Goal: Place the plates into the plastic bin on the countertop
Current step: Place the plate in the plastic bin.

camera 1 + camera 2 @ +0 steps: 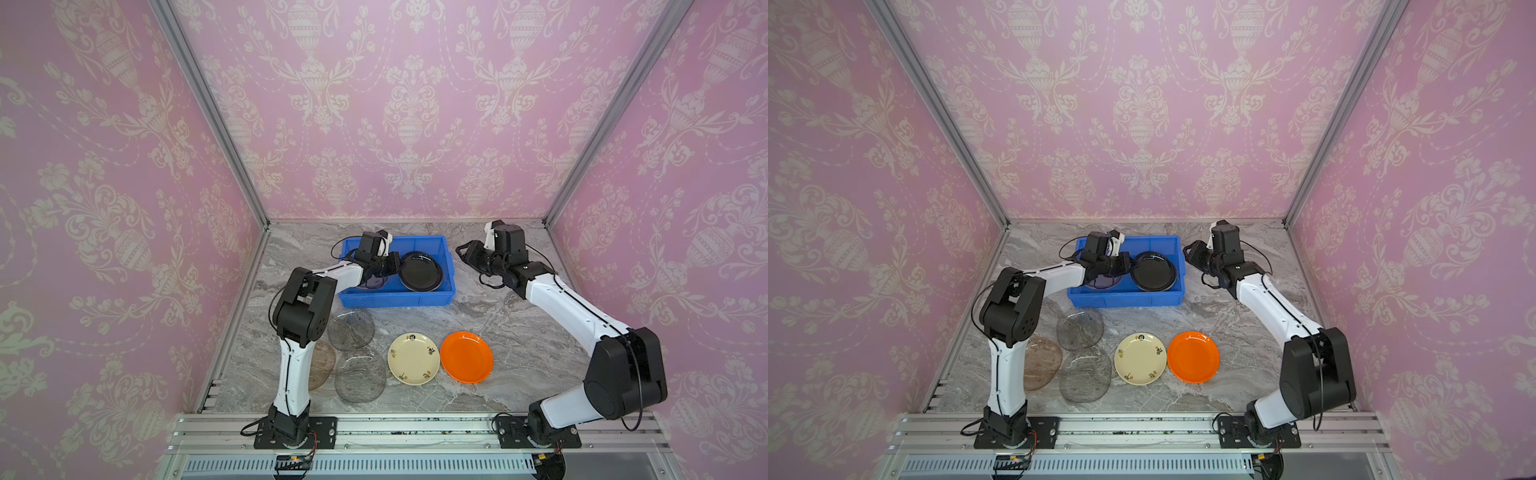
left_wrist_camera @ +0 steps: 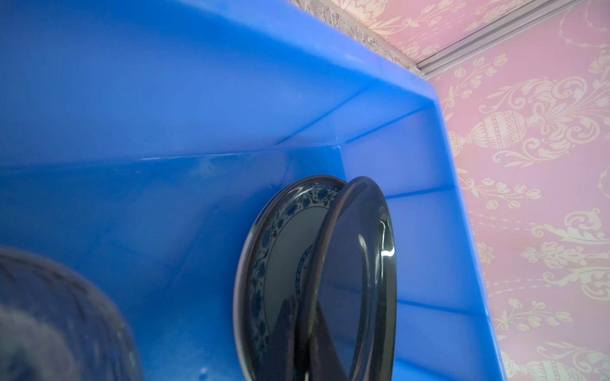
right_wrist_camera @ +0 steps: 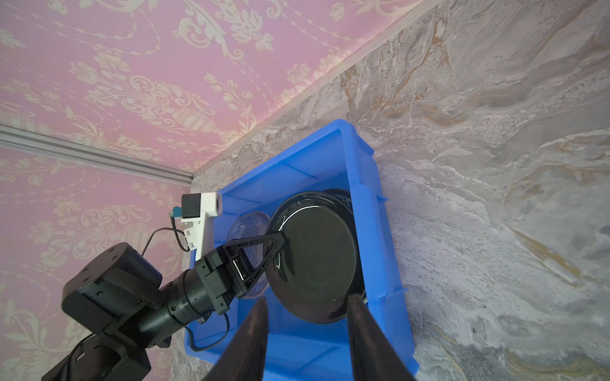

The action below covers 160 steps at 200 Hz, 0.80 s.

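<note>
We see the marble-veined desk [image 1: 498, 324] carrying everything. The bin [image 1: 395, 300] sits at the middle of the back edge, its long side along that edge. The left arm [image 1: 293, 374] reaches from the front edge, near the front-left corner, over the bin's left half.

Five plates lie flat on the desk in front of the bin. Towards the front-left corner are the rear grey plate [image 1: 351, 330], just in front of the bin, the front grey plate [image 1: 360, 376] and the amber plate [image 1: 323, 368], which is partly hidden behind the left arm. These three are close together, and we cannot tell whether their rims touch. Near the middle of the front edge, the cream plate [image 1: 413, 358] and the orange plate [image 1: 466, 356] lie rim to rim.

In the bin's right half the black plate [image 3: 313, 257] stands tilted, its left rim lifted off the patterned plate [image 2: 280, 250] that lies under it. In the left half lies a clear plate [image 3: 244, 224], mostly under the left hand.

The left hand [image 3: 282, 238] is closed on the lifted rim of the black plate, with a finger on each face. The right hand [image 1: 460, 249] is just beyond the bin's right wall, its fingers spread and holding nothing.
</note>
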### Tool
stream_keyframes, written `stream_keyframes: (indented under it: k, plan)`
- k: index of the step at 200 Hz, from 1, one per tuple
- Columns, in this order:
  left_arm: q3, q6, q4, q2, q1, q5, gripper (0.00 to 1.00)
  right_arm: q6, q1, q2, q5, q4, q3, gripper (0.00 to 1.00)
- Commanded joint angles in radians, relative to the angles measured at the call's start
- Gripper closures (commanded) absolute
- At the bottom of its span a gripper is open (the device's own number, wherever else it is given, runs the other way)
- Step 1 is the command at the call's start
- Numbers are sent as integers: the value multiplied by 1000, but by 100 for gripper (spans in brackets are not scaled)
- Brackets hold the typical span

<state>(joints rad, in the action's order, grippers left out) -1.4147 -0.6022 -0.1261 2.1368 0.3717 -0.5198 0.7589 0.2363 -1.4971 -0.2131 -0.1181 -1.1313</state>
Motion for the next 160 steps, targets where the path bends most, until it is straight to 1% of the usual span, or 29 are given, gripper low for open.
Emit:
stream_keyframes:
  k: [1, 44, 60, 66, 96, 106, 112, 132, 151, 160]
  plan:
    - [-39, -18, -24, 25, 13, 8, 100, -8, -9, 32, -16, 7, 16, 58]
    - [-74, 8, 37, 52, 18, 37, 100, -12, -15, 28, -25, 4, 15, 58]
    - [-82, 17, 49, 59, 22, 45, 94, -12, -15, 26, -25, 9, 15, 58]
    - [-86, 23, 58, 61, 24, 50, 90, -11, -16, 27, -25, 10, 15, 58]
    - [-103, 48, 91, 66, 32, 62, 86, -4, -15, 19, -36, 24, 15, 58]
    - [-108, 59, 106, 66, 35, 73, 83, -3, -15, 15, -37, 29, 14, 58]
    - [-111, 68, 118, 64, 36, 81, 78, -1, -16, 14, -39, 32, 15, 58]
    - [-118, 95, 145, 60, 41, 100, 65, 2, -15, 8, -43, 36, 12, 58]
    - [-125, 113, 166, 54, 43, 114, 58, 5, -15, 6, -48, 39, 10, 58]
    - [-128, 123, 177, 51, 44, 122, 58, 5, -15, 7, -45, 38, 10, 58]
